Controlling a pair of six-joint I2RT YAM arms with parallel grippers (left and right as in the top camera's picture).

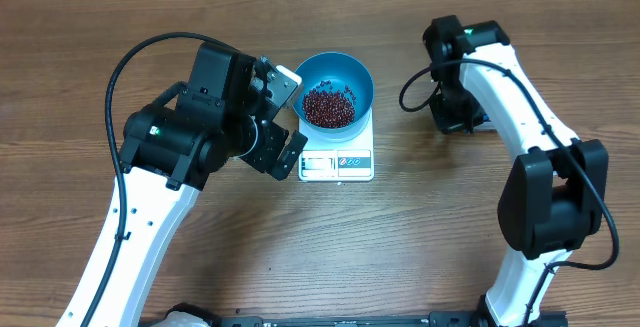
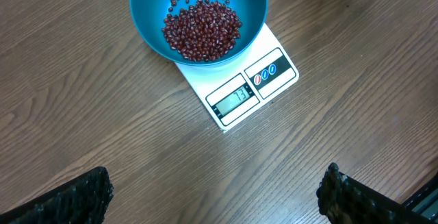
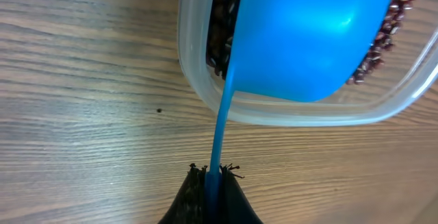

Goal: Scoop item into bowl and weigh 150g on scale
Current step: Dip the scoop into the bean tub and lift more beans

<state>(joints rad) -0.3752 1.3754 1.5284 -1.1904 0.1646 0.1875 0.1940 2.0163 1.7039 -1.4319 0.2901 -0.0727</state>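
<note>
2 tools. R tool (image 3: pixel 211 183) clenched on thin handle of 1 blue scoop (image 3: pixel 308 39). Scoop bowl-part sits over 1 clear tub (image 3: pixel 205 94), underside to wrist cam. Beans (image 3: pixel 220 25) in the tub show along the scoop's edges, too many to count. L tool (image 1: pixel 288 115) released, jaws wide, nothing between them, hanging just left of 1 white scale (image 2: pixel 277 70) on desk (image 2: pixel 82 101). 1 blue bowl (image 2: pixel 147 18) rests on the scale, wider than it. Red-brown bean pile in bowl bottom, a few strays up the wall. 1 display (image 2: pixel 233 98) lit, digits unclear.
</note>
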